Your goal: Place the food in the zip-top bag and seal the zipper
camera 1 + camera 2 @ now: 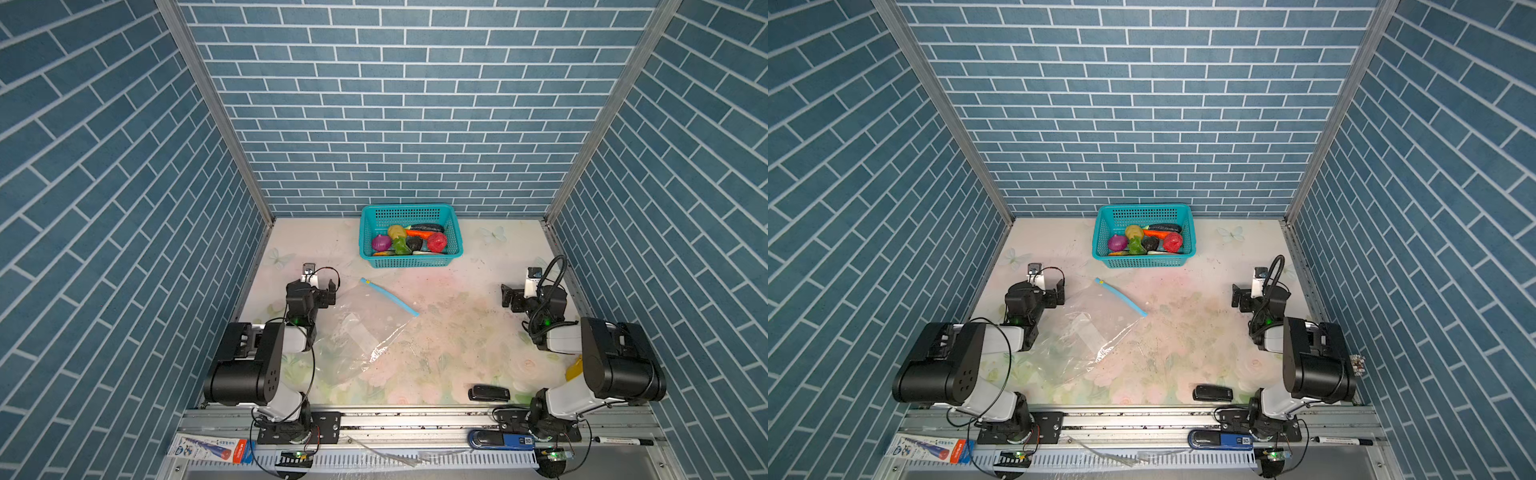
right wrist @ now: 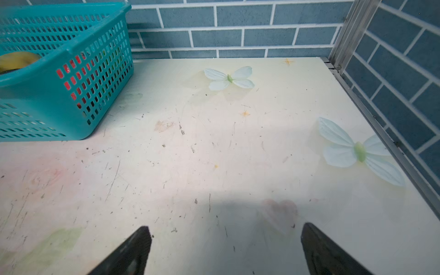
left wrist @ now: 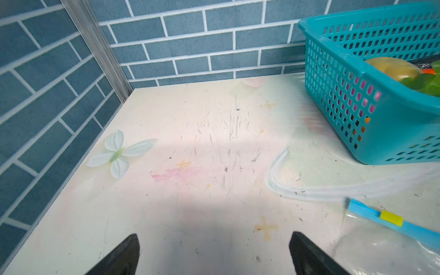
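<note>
Over the bench point(image 1: 457, 299), spread wide and empty: left end effector point(image 3: 214, 238), right end effector point(image 2: 225, 228). Just beside the left, flat: zip-top bag point(image 1: 357, 328), zipper point(image 1: 388, 296) facing the basket point(image 1: 405, 206) of food point(image 1: 409, 243). Probably best: pinch one mouth lip only, lift gently. Unclear whether mouth parted; lower food pieces hidden under upper ones.

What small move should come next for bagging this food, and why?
I'd probably ease the left gripper toward the yellow slider on the zipper. Both it and the right gripper stand open and empty, the food sits in the basket, and the zip-top bag lies flat beside the left arm, so its mouth likely needs handling first.
</note>
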